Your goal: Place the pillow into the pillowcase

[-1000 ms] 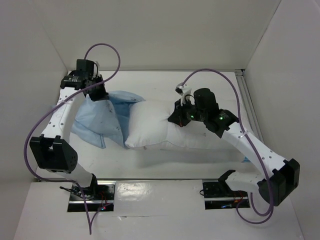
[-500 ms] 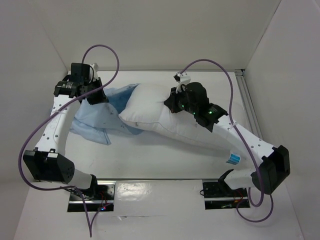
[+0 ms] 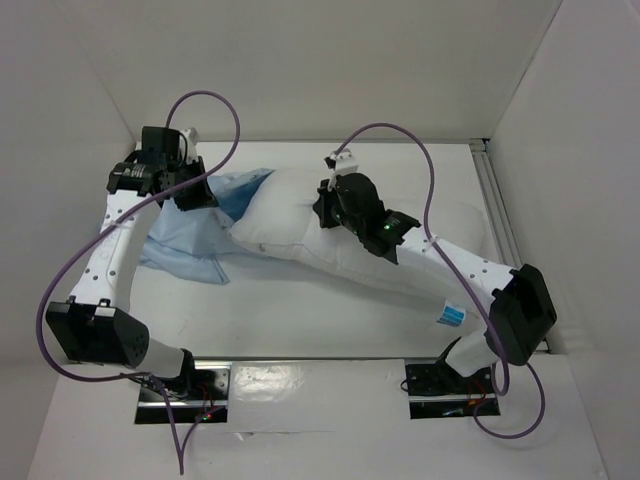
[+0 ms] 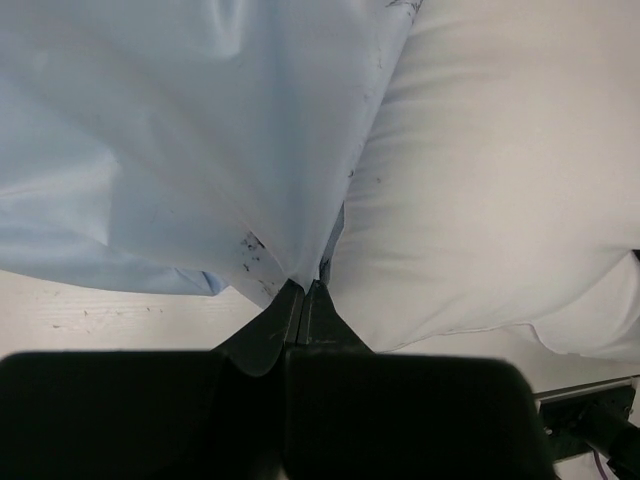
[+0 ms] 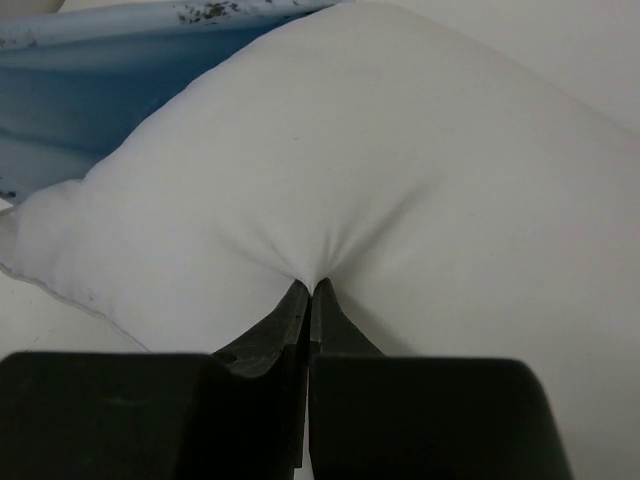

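Note:
The white pillow (image 3: 285, 215) lies slanted across the table, its left end at the mouth of the light blue pillowcase (image 3: 185, 245), its blue-and-white tag (image 3: 450, 315) at the lower right. My left gripper (image 3: 200, 198) is shut on the pillowcase's edge and holds it raised; in the left wrist view (image 4: 305, 285) blue cloth (image 4: 180, 130) hangs from the closed jaws beside the pillow (image 4: 480, 180). My right gripper (image 3: 322, 212) is shut on a pinch of the pillow's fabric, seen in the right wrist view (image 5: 310, 288) on the pillow (image 5: 400, 160), with the pillowcase (image 5: 80, 90) beyond.
White walls enclose the table on three sides. A metal rail (image 3: 497, 215) runs along the right edge. Purple cables (image 3: 215, 100) loop above both arms. The arm bases (image 3: 440, 380) sit at the near edge.
My right gripper has dragged the pillow leftward and back, so its left end has moved toward the pillowcase opening. My left gripper has lifted the pillowcase edge slightly and stays near the back left.

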